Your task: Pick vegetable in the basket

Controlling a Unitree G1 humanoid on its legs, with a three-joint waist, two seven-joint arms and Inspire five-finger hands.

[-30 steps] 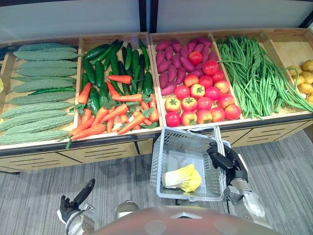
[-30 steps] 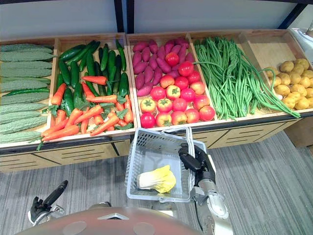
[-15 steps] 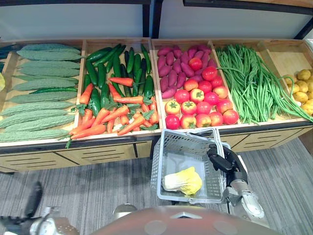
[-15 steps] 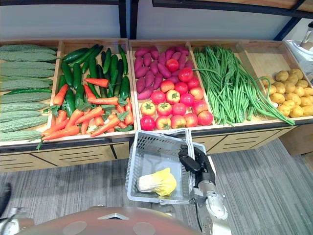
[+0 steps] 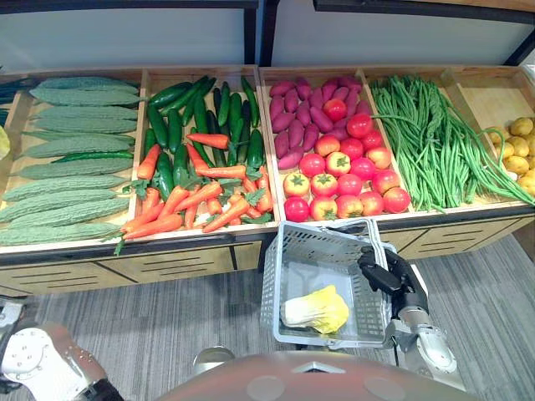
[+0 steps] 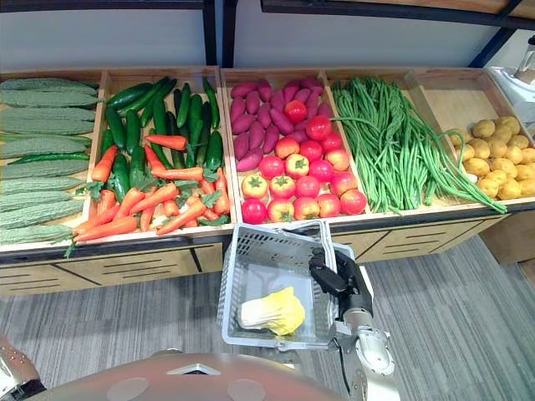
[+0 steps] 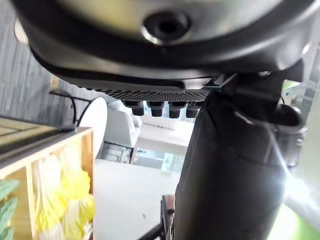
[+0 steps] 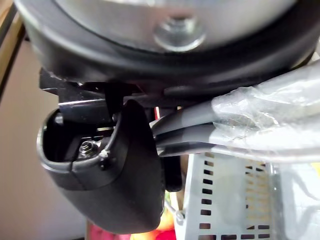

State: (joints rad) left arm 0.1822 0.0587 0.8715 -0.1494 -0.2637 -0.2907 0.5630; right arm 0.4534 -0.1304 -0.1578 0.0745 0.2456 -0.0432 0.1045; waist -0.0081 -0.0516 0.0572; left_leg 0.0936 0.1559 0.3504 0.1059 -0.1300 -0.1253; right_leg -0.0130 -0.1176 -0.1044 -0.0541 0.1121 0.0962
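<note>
Left eye view: right hand (image 5: 383, 277) clenched on basket (image 5: 274, 280) handle, cabbage (image 5: 314, 309) inside. Carrots (image 5: 192, 200) lie ahead-left, likely nearer left hand (image 7: 230, 165), whose grasp state I cannot tell.

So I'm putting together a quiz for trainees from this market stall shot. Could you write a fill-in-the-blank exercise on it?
1. The basket hangs by its handle from the robot's ____ hand.
2. The cabbage lying in the basket is mostly ____.
3. The purple sweet potatoes share a compartment with the red ____.
4. The orange carrots share a compartment with the dark green ____.

Missing words: right; yellow; tomatoes; cucumbers.
</note>
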